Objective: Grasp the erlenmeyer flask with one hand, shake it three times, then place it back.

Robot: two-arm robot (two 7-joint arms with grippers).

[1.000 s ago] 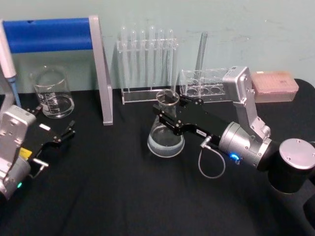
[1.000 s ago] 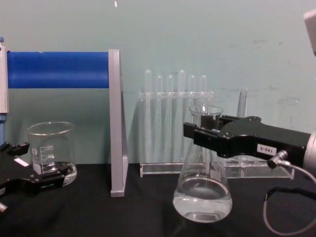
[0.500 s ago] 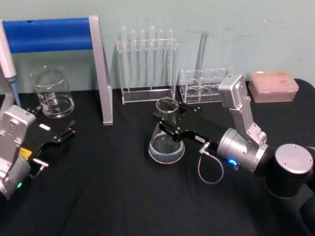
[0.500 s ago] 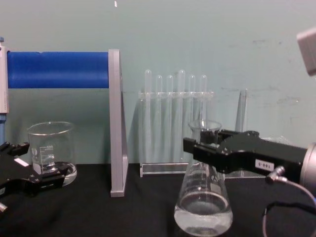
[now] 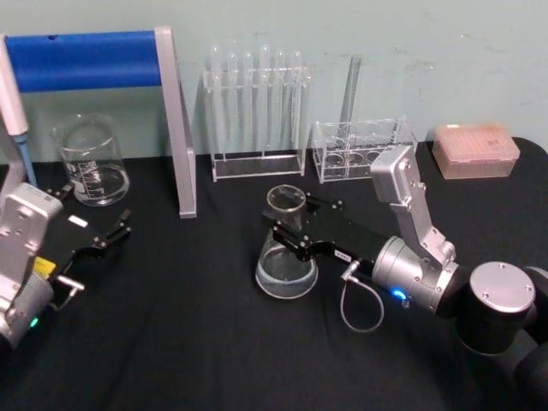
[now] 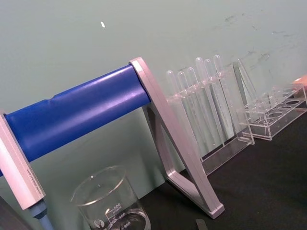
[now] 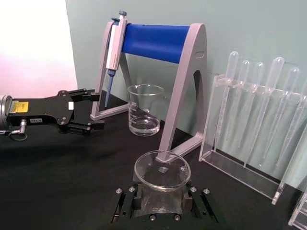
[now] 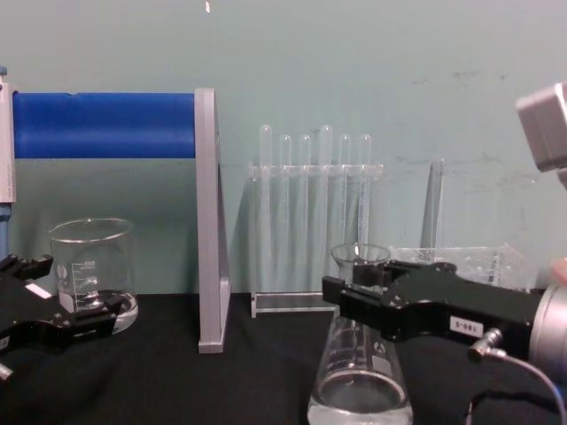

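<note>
The right tool (image 5: 284, 219), its arm stretched in low from the right, clamps the erlenmeyer flask (image 5: 287, 272) neck. The left tool (image 5: 92, 212) sits parked at left, fingers spread.

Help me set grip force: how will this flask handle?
Likely fragile and slippery: the erlenmeyer flask is smooth glass, held by the right gripper at its narrow neck. Probably bottom-heavy: liquid sits in the wide base, so it may slosh yet resist tipping. Left gripper idles near the beaker.

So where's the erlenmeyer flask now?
Head view: the erlenmeyer flask is mid-table in front of the test tube rack, neck held by the right gripper; left gripper idle at left.
</note>
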